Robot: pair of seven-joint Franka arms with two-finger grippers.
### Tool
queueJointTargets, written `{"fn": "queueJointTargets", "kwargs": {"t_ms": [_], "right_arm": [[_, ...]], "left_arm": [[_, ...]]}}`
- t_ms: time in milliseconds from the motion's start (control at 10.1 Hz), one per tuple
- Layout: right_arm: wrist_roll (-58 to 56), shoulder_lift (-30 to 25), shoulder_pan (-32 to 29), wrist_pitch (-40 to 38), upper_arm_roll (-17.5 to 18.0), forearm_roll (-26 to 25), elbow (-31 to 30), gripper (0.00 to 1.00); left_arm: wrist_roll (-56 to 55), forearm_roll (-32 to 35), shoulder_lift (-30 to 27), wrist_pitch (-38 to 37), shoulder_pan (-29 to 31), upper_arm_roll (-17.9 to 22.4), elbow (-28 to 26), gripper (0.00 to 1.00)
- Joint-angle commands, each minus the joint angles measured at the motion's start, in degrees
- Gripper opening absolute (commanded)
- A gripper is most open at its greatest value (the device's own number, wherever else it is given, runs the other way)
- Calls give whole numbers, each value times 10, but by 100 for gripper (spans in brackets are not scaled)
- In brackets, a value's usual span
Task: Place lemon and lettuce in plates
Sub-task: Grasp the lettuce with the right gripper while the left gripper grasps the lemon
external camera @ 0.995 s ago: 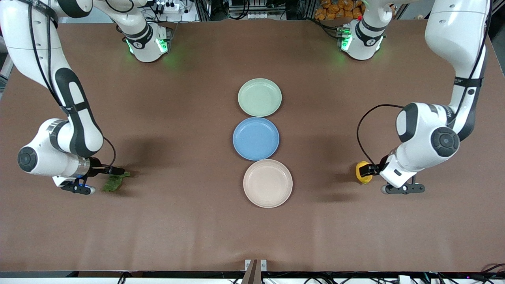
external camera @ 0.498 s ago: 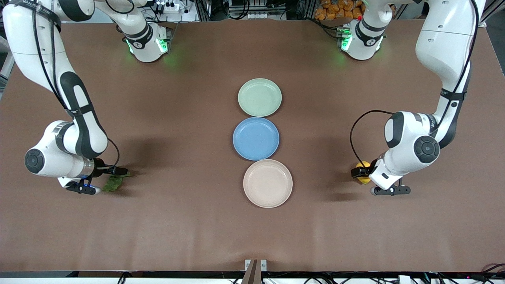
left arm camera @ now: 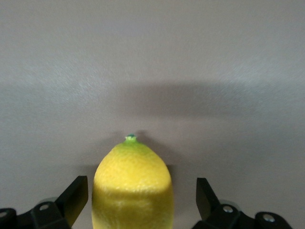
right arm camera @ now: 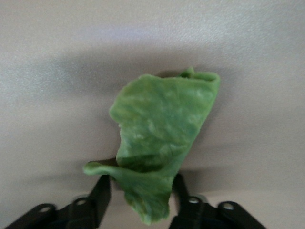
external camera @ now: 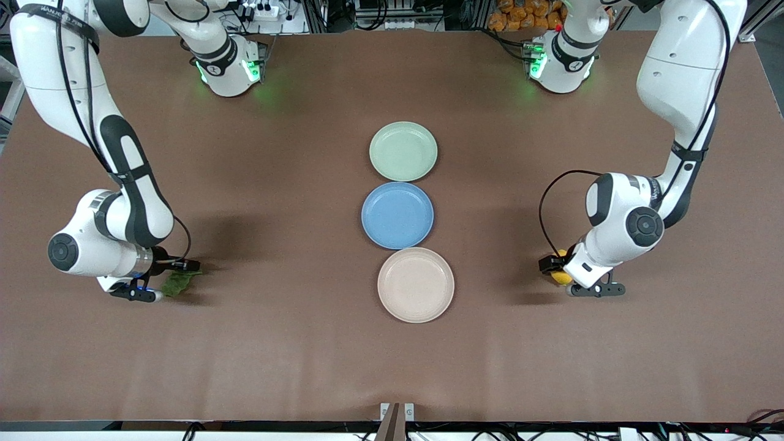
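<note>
In the front view, the lemon (external camera: pixel 558 274) is largely hidden by the left gripper (external camera: pixel 566 278), and the lettuce (external camera: pixel 177 283) is partly hidden by the right gripper (external camera: pixel 160 283); finger positions are not readable there. The wrist views supply what is missing.

In the left wrist view, the left gripper (left arm camera: pixel 142 202) is seen spread wide, with its fingers (left arm camera: pixel 74 198) standing apart from either side of the lemon (left arm camera: pixel 132 183). The lemon is seen as bright yellow, with a small green nub at its tip, resting on the table (external camera: pixel 275 343) toward the left arm's end.

In the right wrist view, the fingers (right arm camera: pixel 101 194) of the right gripper (right arm camera: pixel 142 195) are seen straddling the lower edge of the lettuce (right arm camera: pixel 162 138); whether the leaf is pinched cannot be told. The leaf is wrinkled, curled and lies toward the right arm's end.

The green plate (external camera: pixel 403 151), blue plate (external camera: pixel 397 215) and pink plate (external camera: pixel 416 285) are lined up mid-table.
</note>
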Motion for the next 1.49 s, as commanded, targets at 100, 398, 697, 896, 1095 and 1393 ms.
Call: {"fn": "queueJointTargets", "kwargs": {"t_ms": [100, 398, 697, 896, 1095, 1393], "right_arm": [[-18, 3, 0, 4, 1, -1, 1, 0], [-13, -1, 1, -4, 1, -1, 0, 2], [-9, -29, 2, 3, 2, 3, -40, 8], [-9, -64, 3, 12, 2, 3, -81, 8], [0, -112, 26, 67, 2, 3, -156, 8], [71, -139, 58, 47, 2, 3, -166, 8]], "left_arm": [[-10, 19, 19, 53, -1, 1, -15, 100], [-8, 19, 23, 58, -1, 2, -15, 100], [-6, 19, 23, 58, -1, 2, -15, 96], [-3, 19, 21, 56, -1, 3, -13, 72], [1, 19, 18, 51, -1, 4, -11, 55], [6, 20, 8, 21, -1, 5, -4, 45]]}}
